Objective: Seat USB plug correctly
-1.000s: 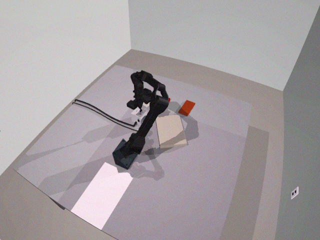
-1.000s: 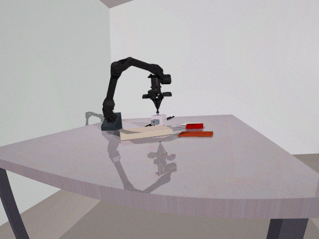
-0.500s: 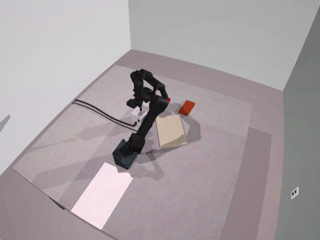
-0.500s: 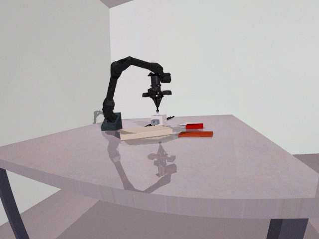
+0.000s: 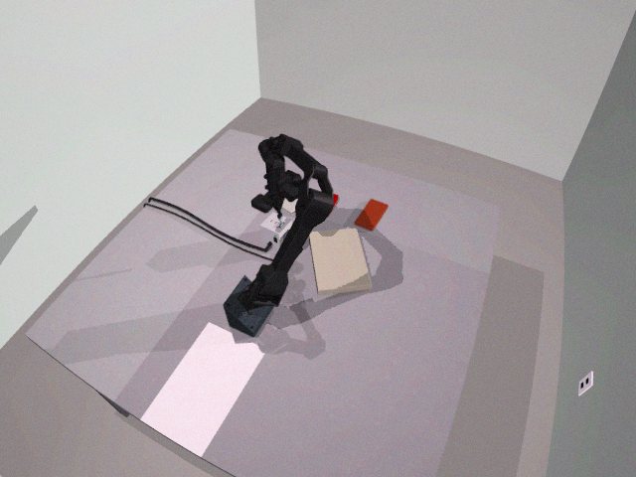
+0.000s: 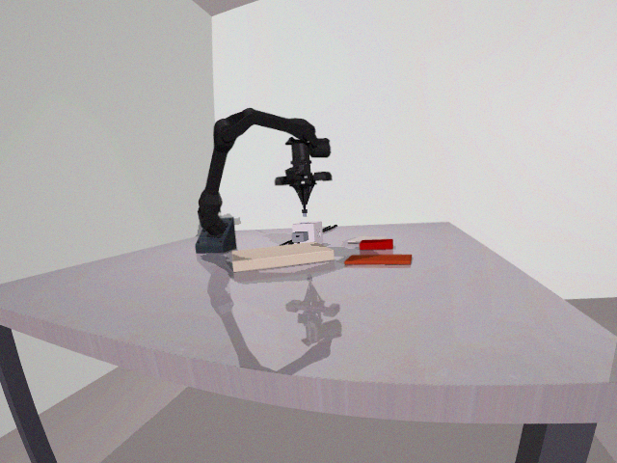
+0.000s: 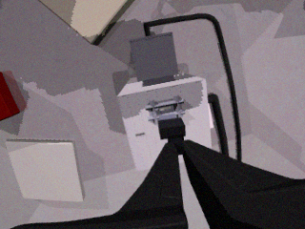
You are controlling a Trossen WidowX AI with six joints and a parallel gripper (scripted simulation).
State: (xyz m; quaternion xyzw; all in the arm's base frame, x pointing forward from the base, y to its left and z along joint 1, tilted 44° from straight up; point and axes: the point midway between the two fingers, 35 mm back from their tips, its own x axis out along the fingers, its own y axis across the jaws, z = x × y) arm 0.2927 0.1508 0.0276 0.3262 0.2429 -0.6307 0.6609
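The white power cube (image 5: pixel 267 222) (image 6: pixel 312 231) (image 7: pixel 133 116) stands on the table. The metal-edged socket (image 7: pixel 165 110) on its top shows in the wrist view. My gripper (image 5: pixel 279 213) (image 6: pixel 304 208) (image 7: pixel 177 149) is shut on the small black USB plug (image 6: pixel 304 211) (image 7: pixel 172 129). The plug points down, and in the exterior view its metal end shows a little above the cube's top, with a small gap. In the wrist view the plug is just on the gripper's side of the socket and overlaps its edge. The plug's end and which way round it is are hidden there.
A grey block (image 6: pixel 299 236) (image 7: pixel 153 57) sticks out of the cube's side. Black cables (image 5: pixel 149 199) (image 7: pixel 229 72) run beside the cube. A beige slab (image 5: pixel 340 261) (image 6: pixel 283 257), a red block (image 5: pixel 335 200) (image 6: pixel 376 244), an orange block (image 5: pixel 372 214) (image 6: pixel 378 259) and a pale flat piece (image 7: pixel 45 169) lie nearby.
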